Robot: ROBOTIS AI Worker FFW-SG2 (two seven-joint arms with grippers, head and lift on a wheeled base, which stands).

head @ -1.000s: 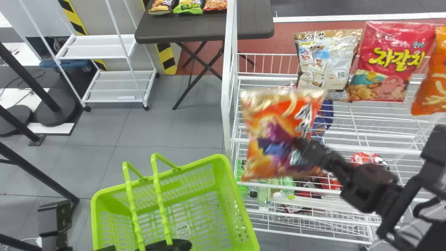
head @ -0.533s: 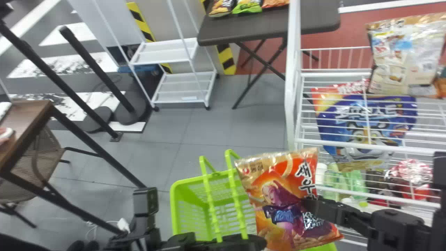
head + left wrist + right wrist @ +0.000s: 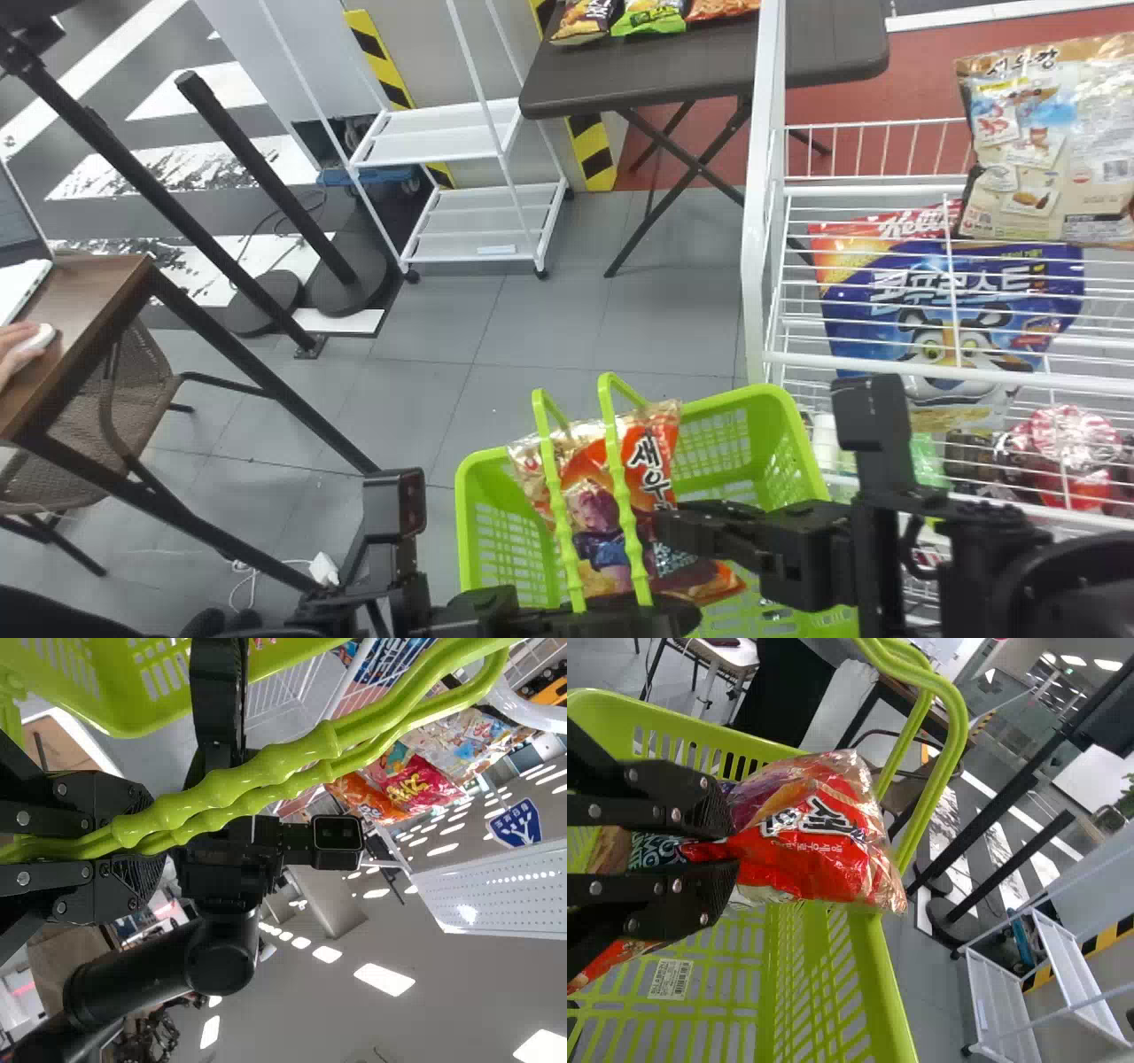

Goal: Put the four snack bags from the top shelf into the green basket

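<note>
My right gripper (image 3: pixel 671 529) is at the green basket (image 3: pixel 780 443), shut on an orange-red snack bag (image 3: pixel 611 523) that hangs in the basket's opening behind the handles. The right wrist view has the right gripper (image 3: pixel 713 835) pinching the bag (image 3: pixel 815 828) over the basket (image 3: pixel 873 983). My left gripper (image 3: pixel 638 611) holds the basket's handles at the bottom of the head view; in the left wrist view the left gripper (image 3: pixel 115 842) is shut on the handles (image 3: pixel 266 771). On the rack's top shelf stands a beige snack bag (image 3: pixel 1045 151); red and orange bags (image 3: pixel 416 784) show in the left wrist view.
The white wire rack (image 3: pixel 886 363) stands right of the basket, with a blue cereal bag (image 3: pixel 939 310) on a lower level. Behind are a dark folding table (image 3: pixel 638 71) with several snack bags and a white shelf cart (image 3: pixel 443 133). A brown desk (image 3: pixel 80 328) is at left.
The head view has swung left. My right gripper has carried the orange-red bag away from the rack, leftward and down to the basket's opening. The left gripper stays at the handles.
</note>
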